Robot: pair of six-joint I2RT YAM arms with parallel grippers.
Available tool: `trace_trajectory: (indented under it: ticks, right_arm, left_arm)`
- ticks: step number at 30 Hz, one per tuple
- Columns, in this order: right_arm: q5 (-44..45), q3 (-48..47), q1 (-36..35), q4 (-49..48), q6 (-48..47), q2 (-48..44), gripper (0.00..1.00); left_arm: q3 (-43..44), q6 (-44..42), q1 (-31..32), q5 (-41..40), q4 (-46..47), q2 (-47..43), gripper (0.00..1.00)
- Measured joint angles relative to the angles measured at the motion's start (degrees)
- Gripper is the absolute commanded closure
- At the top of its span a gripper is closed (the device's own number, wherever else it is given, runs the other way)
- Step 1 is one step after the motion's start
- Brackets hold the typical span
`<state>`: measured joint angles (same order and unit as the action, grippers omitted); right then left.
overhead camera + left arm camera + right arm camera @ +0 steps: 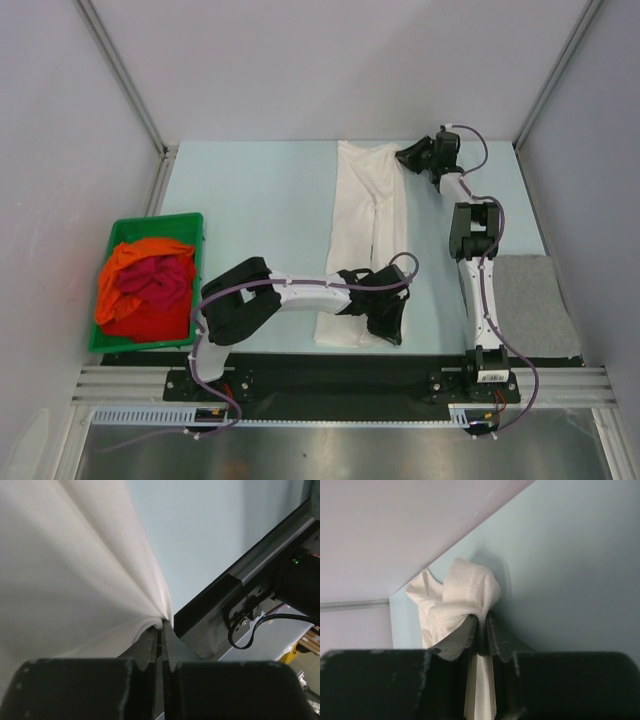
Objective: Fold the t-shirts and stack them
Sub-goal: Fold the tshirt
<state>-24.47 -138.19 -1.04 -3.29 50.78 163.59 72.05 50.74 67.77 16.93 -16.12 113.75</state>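
A white t-shirt (362, 225), folded into a long narrow strip, runs from the far middle of the table to its near edge. My left gripper (386, 322) is at the near end, shut on the hem of the white t-shirt (75, 570); in the left wrist view the cloth fans out from the left gripper (163, 625). My right gripper (411, 157) is at the far end. There the bunched white t-shirt (465, 587) sits pinched in the right gripper (481, 614), with cloth running down between its jaws. A folded grey t-shirt (535, 305) lies at the right.
A green bin (120, 232) at the left edge holds a crumpled orange t-shirt (125, 262) and a dark red t-shirt (158, 283). The black mounting rail (330, 370) runs along the near edge. Grey walls close off the back and both sides.
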Motion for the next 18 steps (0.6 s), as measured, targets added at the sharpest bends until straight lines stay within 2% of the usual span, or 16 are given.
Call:
trace_trajectory:
  ticks: [2, 3, 6, 7, 9, 13, 18]
  right_arm:
    - [-0.57, -0.79, -0.15, -0.85, 0.48, 0.81, 0.83]
    - [-0.85, -1.05, -0.26, -1.07, 0.52, 1.01, 0.81]
    - [-0.87, -3.32, -0.39, 1.57, -1.25, 1.36, 0.68]
    - [-0.81, -4.22, -0.39, 3.26, -2.49, 1.38, 0.61]
    - [-0.11, -5.05, -0.42, 5.84, -5.55, 0.76, 0.53]
    - [2.47, -1.46, 0.0, 11.76, -11.15, -4.04, 0.41]
    - [4.11, -0.7, 2.1, 19.41, -16.96, -7.19, 0.35]
  left_arm:
    - [1.27, -0.33, -0.02, 1.38, 0.85, 1.27, 0.87]
    - [1.86, -0.44, -0.02, 1.84, 1.14, 1.77, 0.8]
    - [3.21, -1.79, 0.0, 3.58, 1.68, 2.58, 0.66]
    - [3.48, -2.29, 0.0, 4.2, 1.62, 2.58, 0.64]
    - [3.82, -3.39, 0.0, 5.14, 1.38, 2.58, 0.59]
    - [3.74, -6.56, -0.07, 7.91, -1.84, 1.88, 0.55]
    - [0.74, -9.33, -1.53, 11.15, -6.05, -4.44, 0.48]
